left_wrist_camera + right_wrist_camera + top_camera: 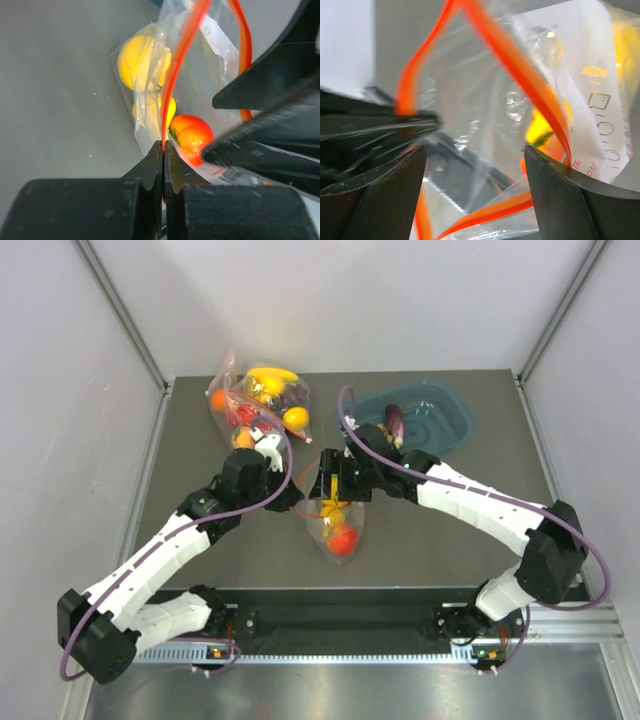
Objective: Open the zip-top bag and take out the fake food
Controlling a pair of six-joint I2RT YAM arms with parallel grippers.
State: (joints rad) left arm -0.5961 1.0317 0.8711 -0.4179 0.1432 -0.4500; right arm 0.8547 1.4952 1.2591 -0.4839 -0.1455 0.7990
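Note:
The zip-top bag lies mid-table with its mouth pulled open. It holds a red tomato and yellow pieces. My left gripper is shut on the bag's red-orange zip strip; the left wrist view shows the jaws pinched on it, with the tomato and a yellow lemon inside the bag. My right gripper is open at the bag's mouth. In the right wrist view clear plastic and the zip strip pass between its spread fingers. A purple eggplant lies in the blue tray.
A second clear bag with a banana, an orange and other fruit lies at the back left. A blue tray sits at the back right. White walls stand on three sides.

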